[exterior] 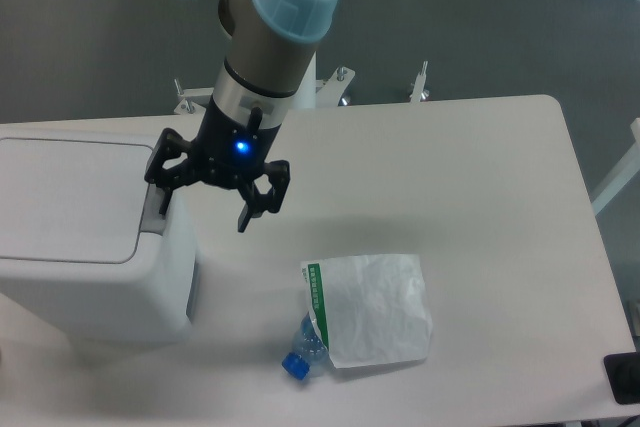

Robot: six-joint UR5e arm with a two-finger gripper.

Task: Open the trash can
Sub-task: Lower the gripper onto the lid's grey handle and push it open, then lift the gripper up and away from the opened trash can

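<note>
Risk of slipping off grey push tab [152,209] on boxy white plastic trash can [90,237], at nine o'clock on table [480,177]. Jaws of gripper [203,210] spread wide, empty, hovering over tab.

white trash can [85,237] at left of worktop [480,177], lid closed, claw [205,205] spread wide at its grey tab [155,215], plastic bag [375,309] and bottle [303,349] nearby

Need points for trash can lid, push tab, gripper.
trash can lid [65,197], fixed camera, middle of the flat top.
grey push tab [152,215], fixed camera, visible strip at the lid's right edge.
gripper [205,209], fixed camera, midway between its fingertips.
</note>
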